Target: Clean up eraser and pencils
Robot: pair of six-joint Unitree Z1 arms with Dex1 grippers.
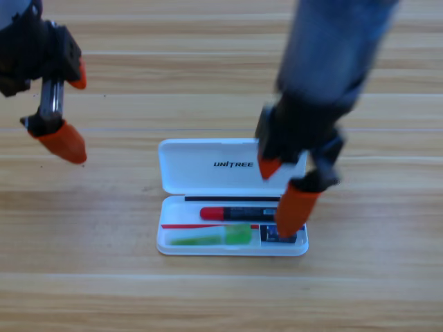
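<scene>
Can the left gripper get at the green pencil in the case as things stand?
Probably yes. The green pencil lies in the open case with its left part uncovered. The left gripper hangs open at upper left; the right gripper is over the case's right end, beside the eraser.

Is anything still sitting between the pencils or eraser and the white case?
Nothing visible. The red-ended dark pencil, translucent green pencil and small dark blue eraser already lie inside the open white case. The right gripper hangs over the eraser end; the left gripper waits at upper left.
</scene>
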